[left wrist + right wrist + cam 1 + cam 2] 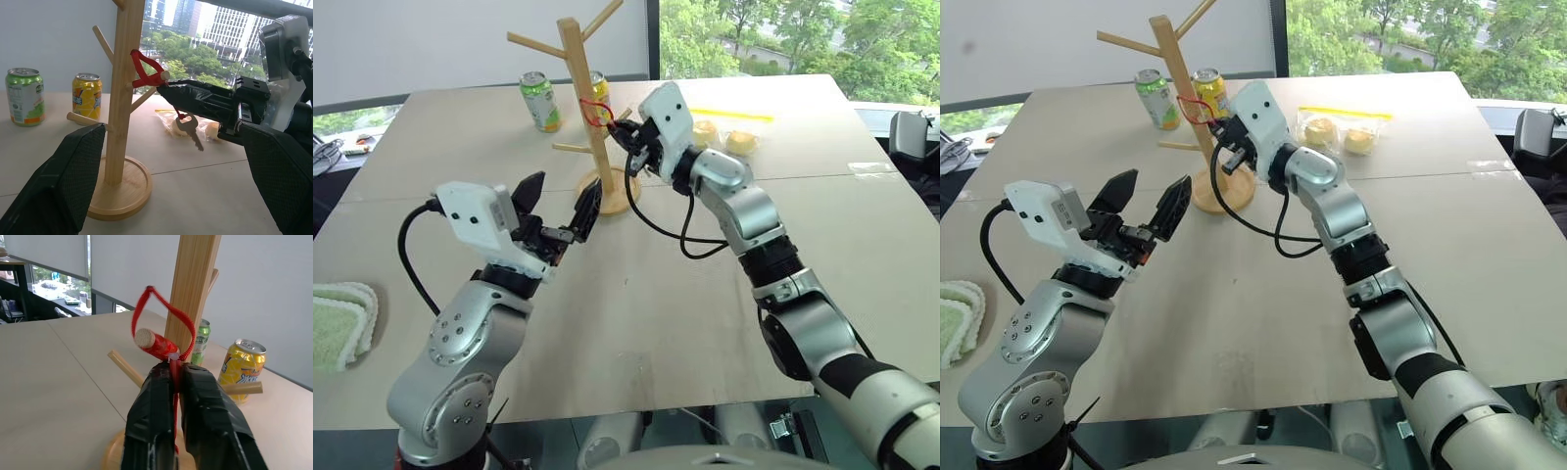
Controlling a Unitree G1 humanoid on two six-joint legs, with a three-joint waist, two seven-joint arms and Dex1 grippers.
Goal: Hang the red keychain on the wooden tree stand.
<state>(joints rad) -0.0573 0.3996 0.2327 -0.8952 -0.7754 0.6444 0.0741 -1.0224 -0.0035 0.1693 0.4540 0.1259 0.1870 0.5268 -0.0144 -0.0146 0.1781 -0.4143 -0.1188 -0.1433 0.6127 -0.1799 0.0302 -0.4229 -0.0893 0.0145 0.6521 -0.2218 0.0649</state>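
The right gripper (177, 374) is pinching the red keychain (146, 73), its loop already draped over a peg of the wooden tree stand (582, 88), key dangling below, while the left gripper (558, 211) is idling wide apart nearby.

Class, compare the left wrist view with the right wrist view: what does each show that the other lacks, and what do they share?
Left wrist view alone: the key dangling under the right gripper, and a bag of pastries. Right wrist view alone: the right gripper's fingers pinching the cord end-on. Both: the red keychain looped over a peg of the wooden tree stand, the green can and the yellow can.
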